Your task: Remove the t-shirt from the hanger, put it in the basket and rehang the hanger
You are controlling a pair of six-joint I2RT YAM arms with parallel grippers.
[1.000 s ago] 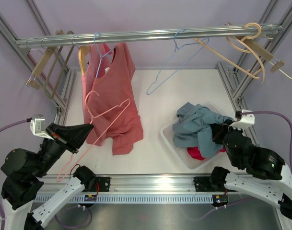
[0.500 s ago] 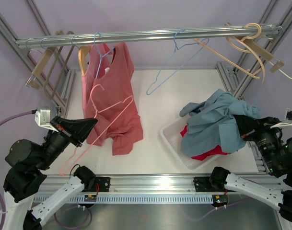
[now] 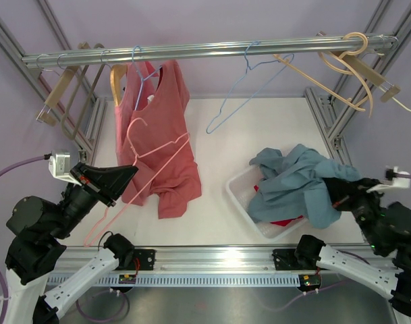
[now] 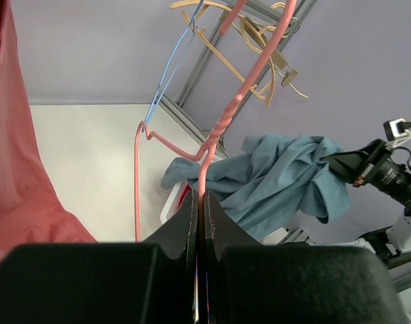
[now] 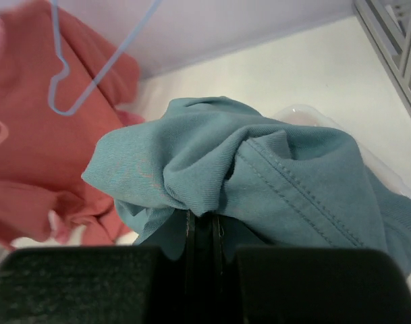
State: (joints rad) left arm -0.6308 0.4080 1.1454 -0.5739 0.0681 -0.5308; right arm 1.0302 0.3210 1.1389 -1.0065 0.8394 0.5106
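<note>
- Two pincers are seen closed.
- Left pincer (image 4: pixel 198 196) is clamped on the wire of the bare pink hanger (image 4: pixel 223 125), which is held up and aside, likely so it is not snagged by cloth.
- Right pincer (image 5: pixel 204 219) is pinched shut on a fold of the teal t-shirt (image 5: pixel 259 169).
- T-shirt is draped over the white bin (image 3: pixel 233 192), well apart from the hanger; release is judged next.

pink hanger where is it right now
Left side of the top view: the pink hanger is pinched in the left end effector, overlapping the hanging red shirt.
</note>
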